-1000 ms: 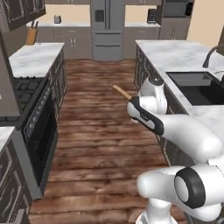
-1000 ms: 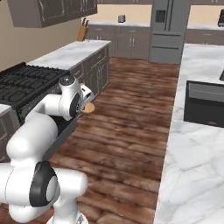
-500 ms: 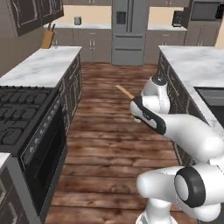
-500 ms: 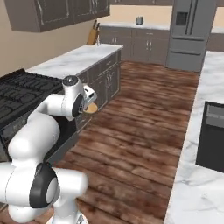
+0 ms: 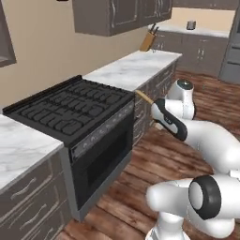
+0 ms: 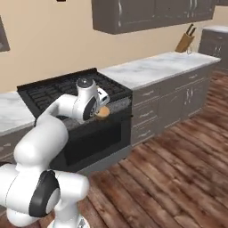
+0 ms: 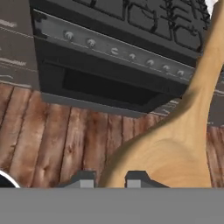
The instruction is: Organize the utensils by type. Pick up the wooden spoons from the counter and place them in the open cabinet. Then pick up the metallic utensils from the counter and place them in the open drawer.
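- Carrying a wooden spoon, the tool is clenched on it: in the hand view the pale bowl is sitting right at the finger tips and the handle is running up toward the top right.
- In the left base view the spoon's handle is poking out to the left of the arm, toward the stove; in the right base view its bowl is peeking out beside the wrist, in front of the oven door.
- The whole scene is reading differently from half a second ago: the fridge and the far tabletop that were straight ahead are now at the right edge, and the stove and the upper cabinets are now in front. That is the base turning, not things moving.
- The marble tabletop with the knife block is lying to the far right of the stove.
- Judging from this, the robot is bringing the spoon toward the cabinet side; the cabinets visible here are looking closed, so the open one probably needs more driving.
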